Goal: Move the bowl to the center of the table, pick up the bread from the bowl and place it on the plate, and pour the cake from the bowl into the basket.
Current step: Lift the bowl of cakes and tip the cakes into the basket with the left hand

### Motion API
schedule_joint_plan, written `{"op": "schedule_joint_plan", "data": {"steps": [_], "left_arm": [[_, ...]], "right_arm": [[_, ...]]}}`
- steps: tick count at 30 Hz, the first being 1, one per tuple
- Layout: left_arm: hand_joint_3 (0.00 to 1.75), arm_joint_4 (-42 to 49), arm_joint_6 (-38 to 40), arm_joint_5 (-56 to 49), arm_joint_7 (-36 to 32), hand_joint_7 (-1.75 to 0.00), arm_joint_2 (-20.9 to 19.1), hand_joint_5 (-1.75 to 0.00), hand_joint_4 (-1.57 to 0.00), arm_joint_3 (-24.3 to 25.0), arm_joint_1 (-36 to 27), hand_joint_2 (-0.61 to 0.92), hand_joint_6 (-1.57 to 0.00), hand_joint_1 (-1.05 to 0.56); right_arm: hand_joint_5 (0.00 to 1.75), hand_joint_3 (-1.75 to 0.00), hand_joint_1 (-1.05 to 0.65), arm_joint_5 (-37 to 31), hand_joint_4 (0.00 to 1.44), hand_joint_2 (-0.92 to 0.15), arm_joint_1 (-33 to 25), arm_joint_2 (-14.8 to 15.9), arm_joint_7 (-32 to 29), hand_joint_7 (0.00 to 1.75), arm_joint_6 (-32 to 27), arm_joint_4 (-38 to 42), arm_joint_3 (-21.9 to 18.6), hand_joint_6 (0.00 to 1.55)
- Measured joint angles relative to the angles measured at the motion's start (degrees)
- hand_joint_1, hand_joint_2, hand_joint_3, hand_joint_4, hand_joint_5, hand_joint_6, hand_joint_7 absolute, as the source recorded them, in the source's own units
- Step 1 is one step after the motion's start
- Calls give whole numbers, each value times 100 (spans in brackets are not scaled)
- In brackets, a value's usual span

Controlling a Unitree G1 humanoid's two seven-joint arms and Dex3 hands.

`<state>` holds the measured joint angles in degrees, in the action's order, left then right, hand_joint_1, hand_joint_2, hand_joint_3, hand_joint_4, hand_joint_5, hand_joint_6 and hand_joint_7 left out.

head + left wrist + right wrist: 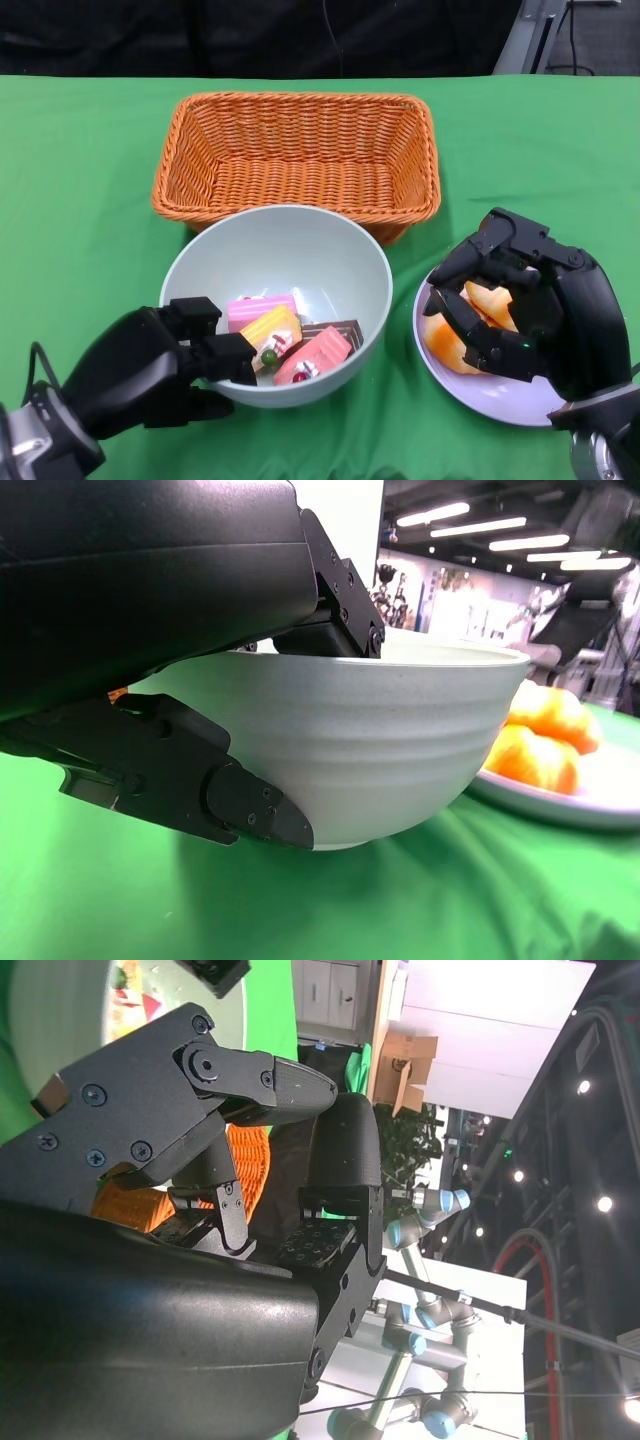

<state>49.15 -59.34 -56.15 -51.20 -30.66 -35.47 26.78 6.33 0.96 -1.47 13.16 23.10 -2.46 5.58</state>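
Observation:
The pale green bowl [275,250] [400,740] stands at the table's middle, just in front of the basket, with several pink and yellow cake pieces [285,340] inside. My left hand [170,365] [150,580] grips its near left rim, one finger inside and the others under the wall. Two orange bread pieces [445,345] [545,740] lie on the light purple plate [520,405] [560,805] to the bowl's right. My right hand [530,310] [200,1160] hovers over them with its fingers closed; the right wrist view shows nothing between them.
The orange wicker basket [300,150] [250,1155] sits empty right behind the bowl, almost touching its far rim. Green cloth [80,200] covers the table, bare to the left and far right. Bowl and plate stand close together.

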Motion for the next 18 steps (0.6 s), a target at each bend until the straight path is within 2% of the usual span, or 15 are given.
{"op": "schedule_joint_plan", "data": {"steps": [2,8,11,14,16,18], "left_arm": [[84,-154,-221,327,212,-137,-55,-168,-72,194,-114,68,-71,-5],[96,-604,-667,1138,834,-133,-65,-164,-73,826,-295,61,-73,-1],[111,-705,-857,1453,1198,-129,-31,-165,-73,1060,-317,57,-76,-4],[120,-848,-964,1911,1596,-127,53,-166,-75,1286,-342,53,-79,-4],[130,-988,-1005,2259,1885,-134,120,-172,-75,1433,-397,49,-79,-3],[132,-1128,-1025,2617,2193,-139,203,-174,-77,1546,-477,48,-80,-3]], "right_arm": [[144,-77,-23,11,71,-59,4,-1,4,116,4,25,-3,72],[144,-76,-23,29,71,-60,15,1,16,116,68,163,-6,71],[145,-73,-23,42,71,-61,18,8,26,117,92,196,-13,71],[145,-72,-22,41,72,-62,42,4,26,118,157,245,-14,71],[144,-73,-21,40,71,-62,56,1,23,118,170,265,-14,71],[144,-73,-21,39,72,-61,63,-3,17,117,183,310,-15,71]]}}
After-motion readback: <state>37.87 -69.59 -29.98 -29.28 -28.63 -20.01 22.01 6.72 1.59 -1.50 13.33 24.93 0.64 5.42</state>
